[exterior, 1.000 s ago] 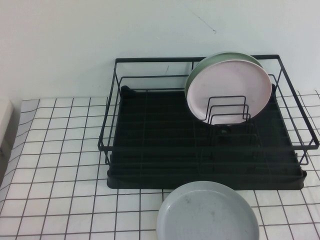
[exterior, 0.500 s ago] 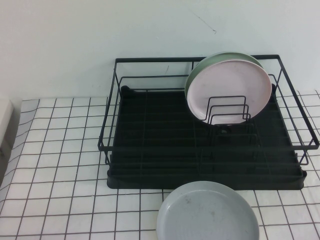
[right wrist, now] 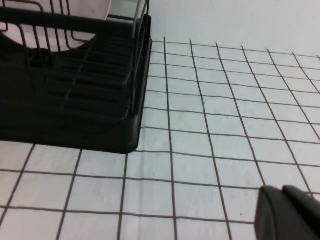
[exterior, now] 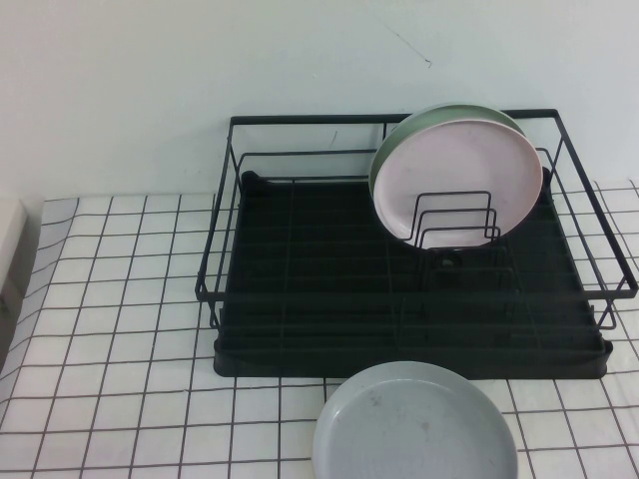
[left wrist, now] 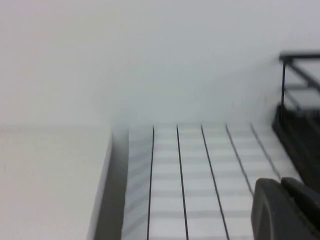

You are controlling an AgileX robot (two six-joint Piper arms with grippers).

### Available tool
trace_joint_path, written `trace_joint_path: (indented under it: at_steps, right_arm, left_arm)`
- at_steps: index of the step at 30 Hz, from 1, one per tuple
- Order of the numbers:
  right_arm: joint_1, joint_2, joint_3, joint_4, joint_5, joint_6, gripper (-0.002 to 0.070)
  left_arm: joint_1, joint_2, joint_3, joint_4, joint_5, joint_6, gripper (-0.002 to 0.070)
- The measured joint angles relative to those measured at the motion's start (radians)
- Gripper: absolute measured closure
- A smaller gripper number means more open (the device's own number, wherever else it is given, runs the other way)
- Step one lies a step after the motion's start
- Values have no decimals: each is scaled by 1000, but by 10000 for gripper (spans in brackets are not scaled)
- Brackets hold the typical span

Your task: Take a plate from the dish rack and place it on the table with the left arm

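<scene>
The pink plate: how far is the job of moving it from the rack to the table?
Nothing looks done yet. The pink plate stands in the dish rack, leaning on the mint green plate. A grey-blue plate lies on the table. The left gripper is shut, empty, beside the rack. The right gripper waits low over the table. Reaching, grasping, lifting and placing remain.
</scene>
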Motion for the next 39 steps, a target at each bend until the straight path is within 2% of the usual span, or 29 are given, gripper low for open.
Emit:
trace_joint_path:
  at_steps: [10,14,17,19,22,25,28,33,39]
  right_arm:
    - [0,0,0,0,0,0,679]
    - [0,0,0,0,0,0,679]
    - [0,0,0,0,0,0,679]
    - [0,0,0,0,0,0,679]
    - [0,0,0,0,0,0,679]
    - [0,0,0,0,0,0,679]
    - [0,0,0,0,0,0,679]
    - [0,0,0,0,0,0,679]
    - [0,0,0,0,0,0,679]
  left_arm:
    - [0,0,0,0,-536,0,678]
    - [0,-2,0,0,-643,8,678]
    - [0,-4,0,0,-657,19,678]
    - [0,-4,0,0,-622,-1,678]
    - [0,-4,-62,0,-412,-28,678]
    - [0,24,-217,0,-161,-35,678]
    - [0,104,-389,-2,-10,-37,678]
    - [0,297,-574,-99,75,-20,678]
    - [0,575,-753,-197,152,179,678]
